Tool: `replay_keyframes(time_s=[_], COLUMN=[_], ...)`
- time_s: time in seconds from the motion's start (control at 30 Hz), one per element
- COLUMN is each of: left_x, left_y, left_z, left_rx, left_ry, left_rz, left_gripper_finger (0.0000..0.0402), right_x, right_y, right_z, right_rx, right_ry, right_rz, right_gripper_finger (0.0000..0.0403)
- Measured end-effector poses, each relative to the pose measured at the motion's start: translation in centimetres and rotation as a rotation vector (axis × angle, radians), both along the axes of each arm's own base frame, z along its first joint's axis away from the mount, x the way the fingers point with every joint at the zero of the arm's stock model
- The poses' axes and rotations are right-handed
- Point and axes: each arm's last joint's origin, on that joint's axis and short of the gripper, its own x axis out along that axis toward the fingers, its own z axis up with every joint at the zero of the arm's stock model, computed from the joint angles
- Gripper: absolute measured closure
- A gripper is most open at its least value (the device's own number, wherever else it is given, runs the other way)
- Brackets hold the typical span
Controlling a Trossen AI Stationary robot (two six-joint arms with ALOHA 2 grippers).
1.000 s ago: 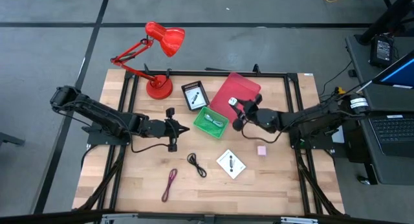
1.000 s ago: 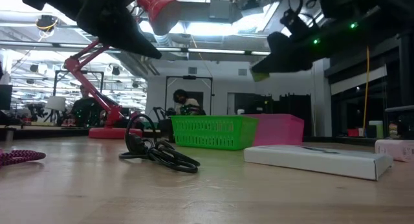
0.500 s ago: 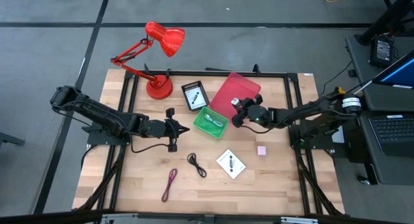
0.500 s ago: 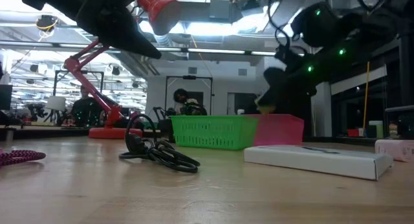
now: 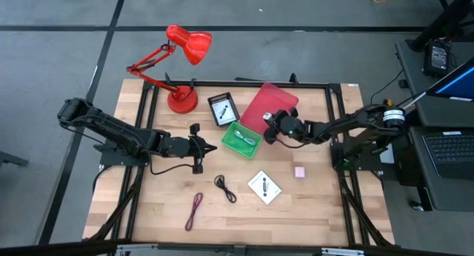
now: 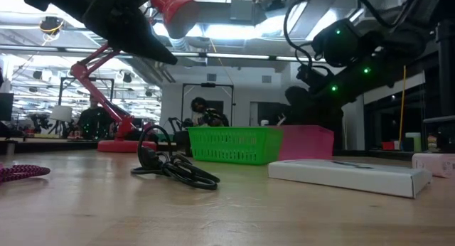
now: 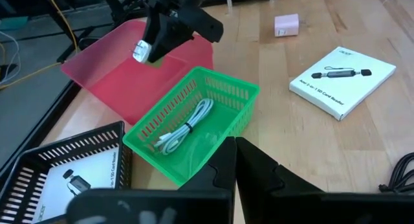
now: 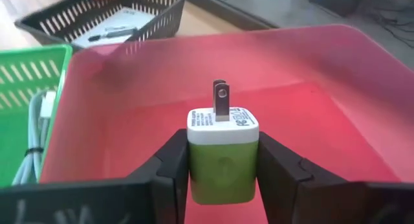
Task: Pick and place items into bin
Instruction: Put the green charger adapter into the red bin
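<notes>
My right gripper (image 5: 268,127) hangs over the pink bin (image 5: 272,102), shut on a small charger plug (image 8: 222,153) with a green body, a white face and two metal prongs. The plug also shows in the left wrist view (image 7: 142,50), above the bin's near wall. My left gripper (image 5: 209,146) is shut on nothing and hovers left of the green basket (image 5: 241,140), which holds a coiled white cable (image 7: 184,125). A white card box (image 5: 264,186), a pink cube (image 5: 300,172), a black cable (image 5: 225,188) and a maroon cable (image 5: 195,210) lie on the table. My right gripper pinches the plug's green body (image 8: 197,169) between its two fingers (image 8: 169,167), one on each opposite side. The fingers slant down from the table's right side. The prongs (image 8: 221,99) point away from the gripper. The plug hangs clear above the pink bin's floor.
A black basket (image 5: 222,108) with a white card box in it stands behind the green basket. A red desk lamp (image 5: 181,71) stands at the far left corner. Bare wood lies along the near edge and at the near right.
My right gripper has sunk toward the pink bin, shifting a little toward the table's far left, and has turned at the wrist. The plug has stayed between its fingers. My left arm has kept still.
</notes>
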Motion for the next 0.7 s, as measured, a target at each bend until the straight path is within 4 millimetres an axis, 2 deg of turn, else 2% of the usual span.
replay_keyframes(time_s=[0.27, 0.7], left_x=[0.00, 0.00], left_y=[0.00, 0.00], left_z=[0.01, 0.01], left_rx=[0.001, 0.003], left_ry=[0.000, 0.000], left_rz=[-0.001, -0.001], left_gripper_finger=[0.0398, 0.0399], right_x=[0.10, 0.28], right_y=[0.00, -0.03], right_z=[-0.93, -0.71], right_rx=[0.006, -0.020], right_ry=[0.038, 0.026], right_rz=[0.003, 0.018], right_gripper_finger=[0.0266, 0.0263])
